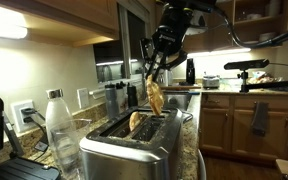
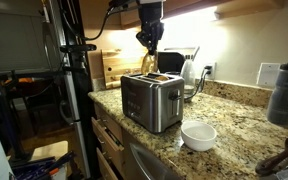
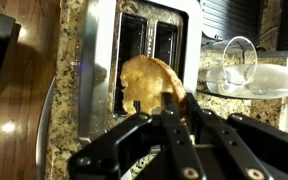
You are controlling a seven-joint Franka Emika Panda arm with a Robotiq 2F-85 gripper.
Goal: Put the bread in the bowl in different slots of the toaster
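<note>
Frame centre: my pincer [image 1: 155, 72] grips a bread slice [image 1: 155, 97] above the toaster [image 1: 134, 150]; next I must lower it in alongside the seated slice [image 1: 136, 122].

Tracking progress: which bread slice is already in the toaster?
The lower slice, poking out of the toaster slot; the upper slice hangs above it in the gripper.

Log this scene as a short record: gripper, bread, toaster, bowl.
gripper: shut on held slice
held slice: upright over toaster, not seated in a slot
second slice: standing in one toaster slot
bowl: white, on counter beside toaster, no bread visible inside
</note>
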